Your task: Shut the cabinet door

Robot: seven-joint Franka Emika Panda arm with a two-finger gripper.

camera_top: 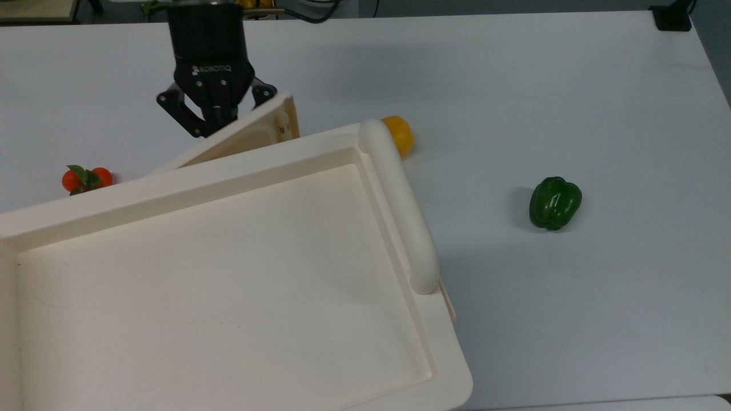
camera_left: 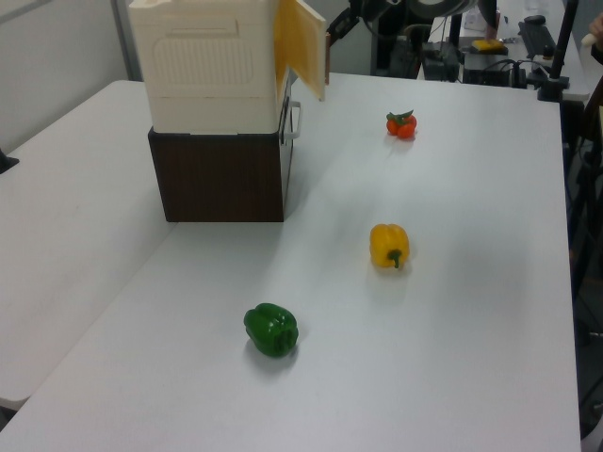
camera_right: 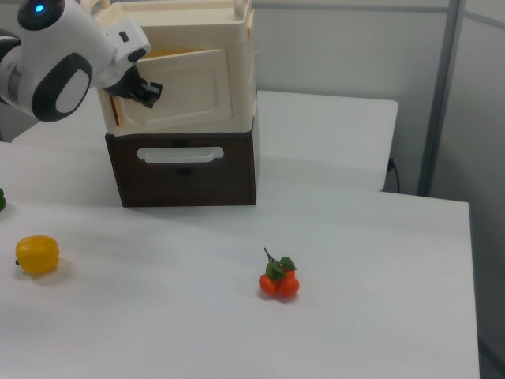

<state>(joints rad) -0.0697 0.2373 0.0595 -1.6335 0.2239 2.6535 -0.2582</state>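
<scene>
White tabletop [camera_top: 571, 85] carries everything we see. Our gripper [camera_top: 217, 117] stands at about eleven o'clock in the top view, its jaws shut and holding nothing, the fingers [camera_top: 181, 117] set against the outer face of the door [camera_top: 240, 138]. That door hangs partly ajar at a shallow angle to the cabinet [camera_top: 228, 274], its free edge pointing toward one o'clock. From the cabinet, in the top view, a yellow pepper [camera_top: 400, 135] lies at one o'clock just beside the rounded bar [camera_top: 400, 205], a green pepper [camera_top: 554, 202] at three o'clock well apart, and tomatoes [camera_top: 85, 178] at nine o'clock.
</scene>
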